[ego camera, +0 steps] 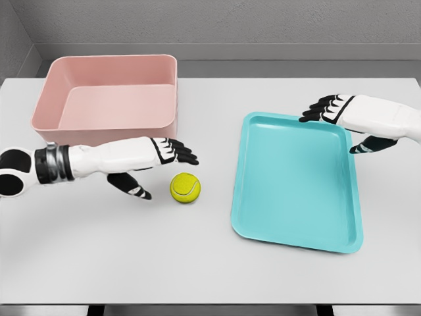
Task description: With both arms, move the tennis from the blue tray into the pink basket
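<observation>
The ball (185, 187) lay on the bare tabletop (131, 257), not in the tray (296, 191) and not in the basket (108, 99); it sat between the two, nearer the basket's front wall and well apart from the tray's left edge. It was a yellow-green sphere with a fuzzy-looking surface and a pale curved seam. The tray was a flat turquoise rectangle with rounded corners and a low raised rim, smooth and faintly glossy, set at a slight angle on the tabletop. The basket was a deep pink tub with rounded corners, smooth matte walls and a thin lip, standing at the rear left. The tabletop was a plain, light grey, even surface. The left hand (154, 164), white shell with black jointed fingers, hovered just left of the ball, fingers extended above and thumb dropped below, spread apart and holding nothing; whether it touched the ball could not be told. The right hand (342, 122) was at the tray's far right corner, fingers stretched over the rim and thumb lower, relaxed and gripping nothing.
</observation>
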{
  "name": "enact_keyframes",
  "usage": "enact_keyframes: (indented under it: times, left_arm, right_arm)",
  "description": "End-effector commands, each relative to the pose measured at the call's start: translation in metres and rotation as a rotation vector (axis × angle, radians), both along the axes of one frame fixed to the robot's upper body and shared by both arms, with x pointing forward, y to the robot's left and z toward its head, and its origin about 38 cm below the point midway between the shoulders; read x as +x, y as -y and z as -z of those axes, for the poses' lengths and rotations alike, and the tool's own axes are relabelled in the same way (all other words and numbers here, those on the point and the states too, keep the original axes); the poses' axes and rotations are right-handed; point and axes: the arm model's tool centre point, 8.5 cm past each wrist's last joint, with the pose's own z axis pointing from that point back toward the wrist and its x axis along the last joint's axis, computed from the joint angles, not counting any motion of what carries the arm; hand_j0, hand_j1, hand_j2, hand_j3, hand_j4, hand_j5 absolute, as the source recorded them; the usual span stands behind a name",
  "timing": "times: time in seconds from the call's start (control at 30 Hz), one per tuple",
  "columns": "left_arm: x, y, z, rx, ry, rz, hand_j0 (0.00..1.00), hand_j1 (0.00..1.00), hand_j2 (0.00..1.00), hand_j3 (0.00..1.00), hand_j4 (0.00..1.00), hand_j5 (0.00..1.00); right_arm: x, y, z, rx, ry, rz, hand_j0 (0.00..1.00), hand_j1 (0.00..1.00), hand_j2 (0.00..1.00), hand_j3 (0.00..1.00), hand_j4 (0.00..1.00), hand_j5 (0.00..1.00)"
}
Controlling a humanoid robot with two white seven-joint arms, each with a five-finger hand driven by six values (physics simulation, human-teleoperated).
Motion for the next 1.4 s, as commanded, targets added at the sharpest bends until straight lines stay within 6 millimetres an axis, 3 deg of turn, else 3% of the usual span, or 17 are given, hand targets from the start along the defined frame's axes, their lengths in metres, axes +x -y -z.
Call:
enact_keyframes:
  times: [0.0,0.27,0.57,0.83,1.0,1.23,1.37]
  left_arm:
    - [-0.001,0.000,0.002,0.021,-0.032,0.012,1.00,1.00,1.00,1.00,1.00,1.00]
    - [0.003,0.012,-0.008,0.108,-0.013,0.086,1.00,1.00,1.00,1.00,1.00,1.00]
    - [0.005,0.015,-0.015,0.023,-0.072,0.068,1.00,1.00,1.00,1.00,1.00,1.00]
    - [-0.002,0.014,-0.006,0.074,-0.174,0.114,1.00,1.00,1.00,1.00,1.00,1.00]
    - [0.011,0.006,0.002,0.080,-0.187,0.066,1.00,1.00,1.00,1.00,1.00,1.00]
    - [0.030,0.026,0.010,0.053,-0.194,0.056,1.00,1.00,1.00,1.00,1.00,1.00]
    - [0.030,0.036,0.014,0.047,-0.202,0.071,1.00,1.00,1.00,1.00,1.00,1.00]
  right_arm:
    - [0.000,0.000,0.000,0.006,-0.004,0.003,1.00,1.00,1.00,1.00,1.00,1.00]
    - [-0.002,0.000,0.006,0.004,-0.018,0.003,1.00,1.00,1.00,1.00,1.00,1.00]
    - [-0.004,0.000,0.011,0.001,-0.032,0.002,1.00,1.00,1.00,1.00,1.00,1.00]
    - [-0.004,0.000,0.012,0.001,-0.034,0.001,1.00,1.00,1.00,1.00,1.00,1.00]
    - [-0.005,0.000,0.012,0.001,-0.035,-0.001,1.00,1.00,1.00,1.00,1.00,1.00]
    - [-0.005,-0.002,0.014,0.001,-0.041,-0.005,1.00,1.00,1.00,1.00,1.00,1.00]
    - [-0.005,-0.003,0.016,-0.002,-0.045,-0.008,1.00,1.00,1.00,1.00,1.00,1.00]
